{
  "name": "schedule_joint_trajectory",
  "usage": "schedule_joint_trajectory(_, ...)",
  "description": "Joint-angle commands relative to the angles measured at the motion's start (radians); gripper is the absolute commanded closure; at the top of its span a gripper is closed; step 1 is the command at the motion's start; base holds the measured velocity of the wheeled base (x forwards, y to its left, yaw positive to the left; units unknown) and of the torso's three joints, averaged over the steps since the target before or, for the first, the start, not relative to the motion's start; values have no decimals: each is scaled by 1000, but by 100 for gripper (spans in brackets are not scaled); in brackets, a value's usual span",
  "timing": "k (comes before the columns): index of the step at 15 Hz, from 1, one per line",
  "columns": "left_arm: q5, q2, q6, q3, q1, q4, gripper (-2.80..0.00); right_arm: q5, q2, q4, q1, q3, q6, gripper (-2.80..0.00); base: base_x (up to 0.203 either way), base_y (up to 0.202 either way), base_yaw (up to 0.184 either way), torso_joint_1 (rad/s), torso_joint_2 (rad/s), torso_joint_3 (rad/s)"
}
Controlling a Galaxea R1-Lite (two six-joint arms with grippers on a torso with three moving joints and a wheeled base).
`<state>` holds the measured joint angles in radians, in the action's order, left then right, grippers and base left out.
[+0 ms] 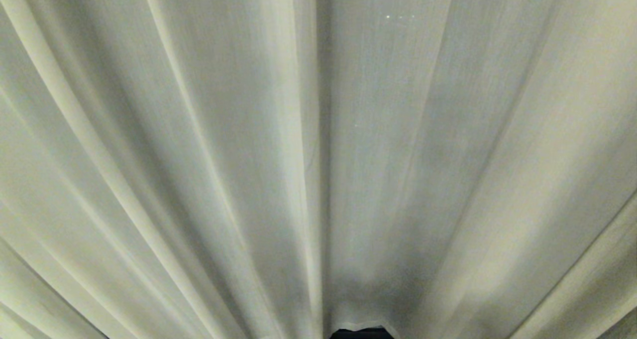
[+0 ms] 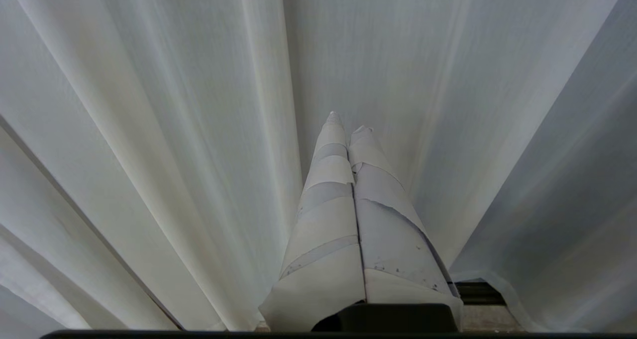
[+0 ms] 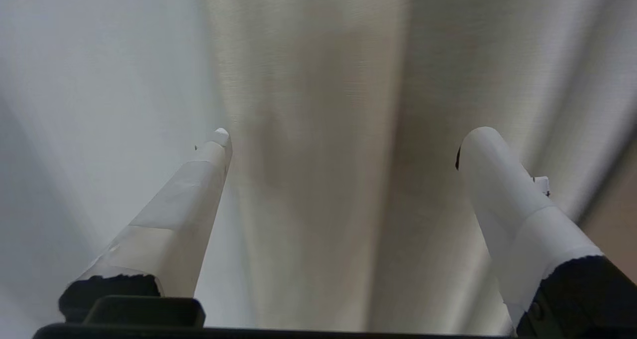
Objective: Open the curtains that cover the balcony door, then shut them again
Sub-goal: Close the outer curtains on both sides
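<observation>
right gripper: the white-taped right gripper [image 3: 343,140] has its two fingers [image 3: 199,179] spread really wide, nothing pinched between them, tips pointing at the fabric but can't tell if they actually touch it

left gripper: the white-taped left gripper [image 2: 348,122] has both fingers pressed flat together, holding nothing, tips aimed at the cloth near a hem

curtains vs right gripper: the cream, finely woven, pleated floor-length curtains [image 3: 308,80] fill everything past the fingers; one soft vertical fold sits right in the gap between the tips

curtains vs left gripper: the fabric [image 2: 149,130] hangs on both sides of the shut fingers

head view: just curtains [image 1: 199,155] wall to wall, with a vertical seam down the middle where two panels meet; neither gripper shows there

count: two panels, two grippers, two fingers each

balcony door: covered, only a small dark bit peeks under the hem
</observation>
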<state>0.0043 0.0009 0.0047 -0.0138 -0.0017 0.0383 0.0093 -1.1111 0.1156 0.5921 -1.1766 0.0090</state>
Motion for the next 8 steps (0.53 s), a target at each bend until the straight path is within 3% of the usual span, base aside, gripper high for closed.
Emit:
schedule_joint_trajectory(1, 0, -1, 0, 0, 0, 0, 0, 25, -67, 35, 2, -3, 20, -280, 0, 0, 0, 0, 0, 0)
schedule_joint_trajectory(4, 0, -1, 0, 0, 0, 0, 0, 53, -182, 164, 2, -21, 31, -280, 0, 0, 0, 0, 0, 0)
schedule_joint_trajectory(8, 0, -1, 0, 0, 0, 0, 0, 64, -292, 196, 2, -105, 33, -280, 0, 0, 0, 0, 0, 0)
